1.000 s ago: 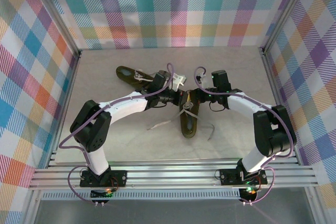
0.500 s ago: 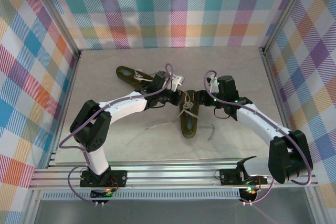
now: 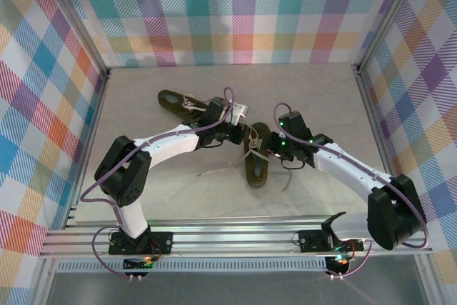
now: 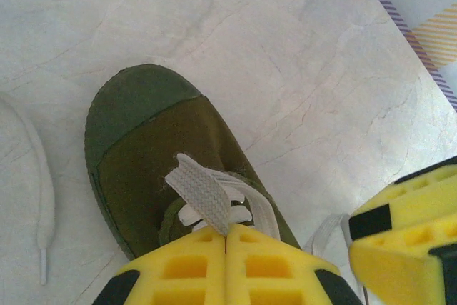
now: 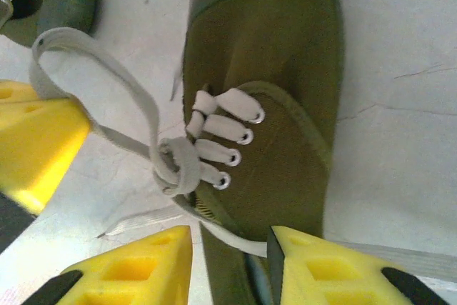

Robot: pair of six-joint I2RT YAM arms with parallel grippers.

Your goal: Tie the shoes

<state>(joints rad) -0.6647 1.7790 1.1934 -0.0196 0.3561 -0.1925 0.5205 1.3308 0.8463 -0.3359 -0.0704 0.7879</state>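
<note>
Centrally, the left gripper point(image 4: 226, 239), fingers pressed together on a loop point(image 4: 202, 189), should hold it taut over the shoe point(image 3: 255, 168) at mid-table while the right gripper point(image 5: 230, 243), fingers spread astride the free lace point(image 5: 207, 221), closes squarely before any pull.

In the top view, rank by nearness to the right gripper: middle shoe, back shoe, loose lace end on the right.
1. Middle shoe, directly beside the right gripper.
2. Loose lace end, on the table right of that shoe.
3. Back shoe, at the back left.
</note>
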